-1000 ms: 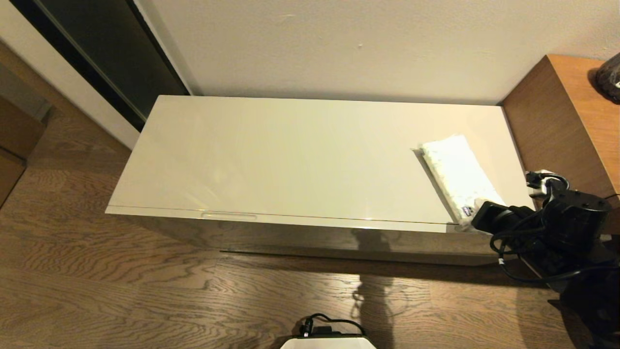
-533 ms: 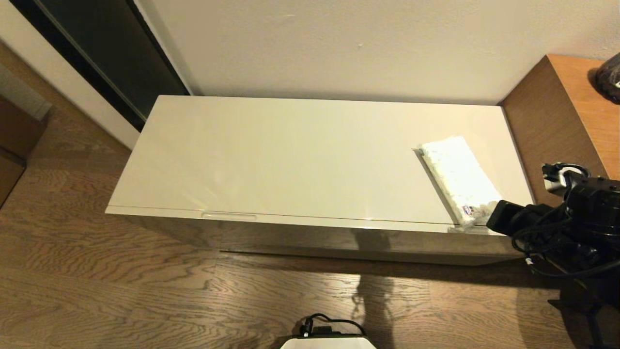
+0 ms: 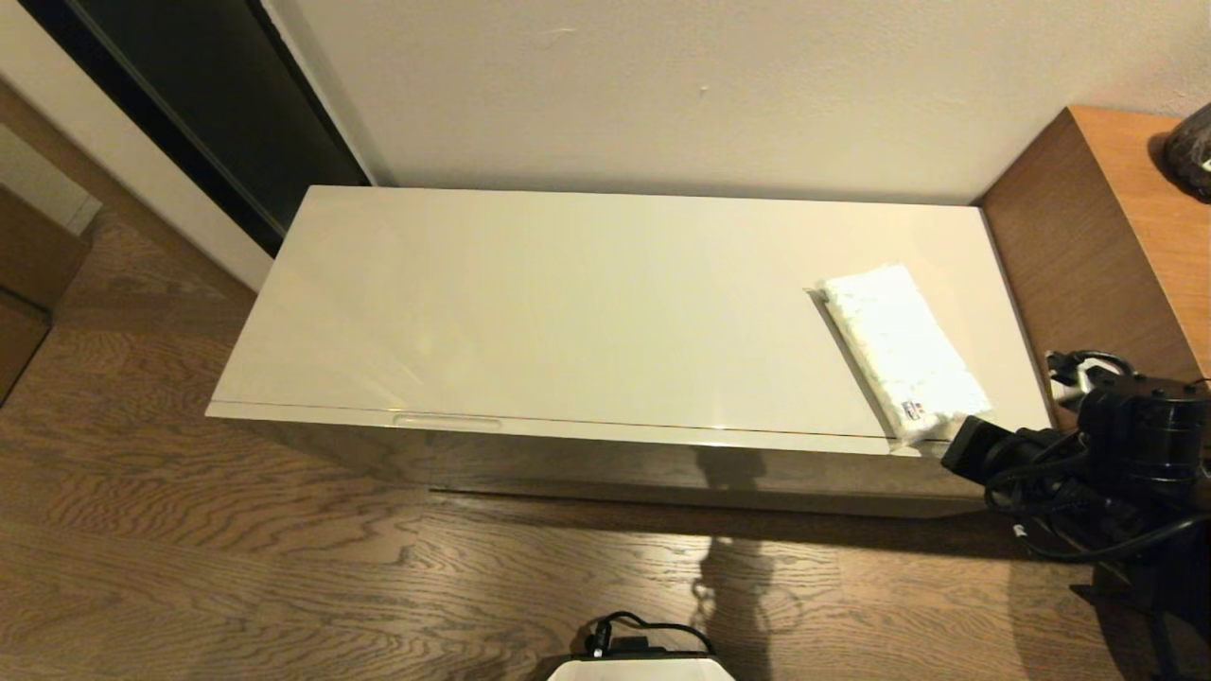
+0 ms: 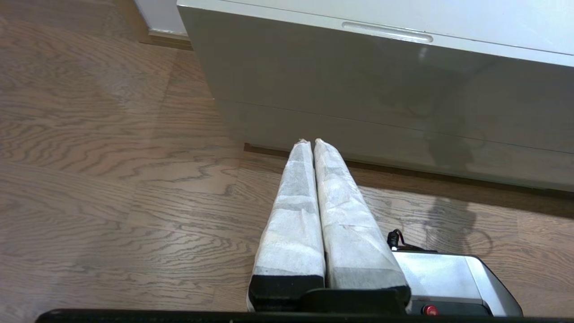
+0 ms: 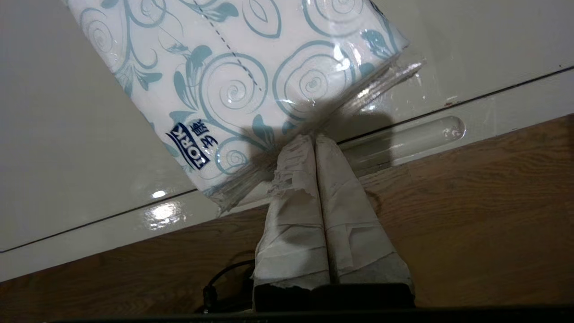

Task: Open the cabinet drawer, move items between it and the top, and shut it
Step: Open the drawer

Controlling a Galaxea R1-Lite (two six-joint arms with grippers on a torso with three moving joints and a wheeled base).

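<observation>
The white tissue pack point(image 3: 899, 355) with a pale leaf print point(image 5: 233, 76) lies on the right end of the cream top point(image 3: 568, 303), its near end at the front edge. The cabinet drawer point(image 4: 358, 76) is closed, and its slot pulls point(image 3: 447, 421) point(image 5: 403, 139) show along the front edge. My right gripper point(image 5: 312, 137) is shut, its tips just below the pack's clear end seam, beside a pull. Whether they touch the seam I cannot tell. My left gripper point(image 4: 311, 141) is shut and empty, high over the floor before the cabinet front.
A taller brown wooden cabinet point(image 3: 1097, 227) adjoins the low cabinet on the right, with a dark object point(image 3: 1192, 151) on it. A dark doorway point(image 3: 189, 95) lies at the far left. Wood floor point(image 3: 284, 567) stretches in front, with my base point(image 3: 639, 667) at the near edge.
My right arm swung to the right, away from the pack's near end, then came back a little and lower. The tissue pack has stayed put and the drawer is still closed.
</observation>
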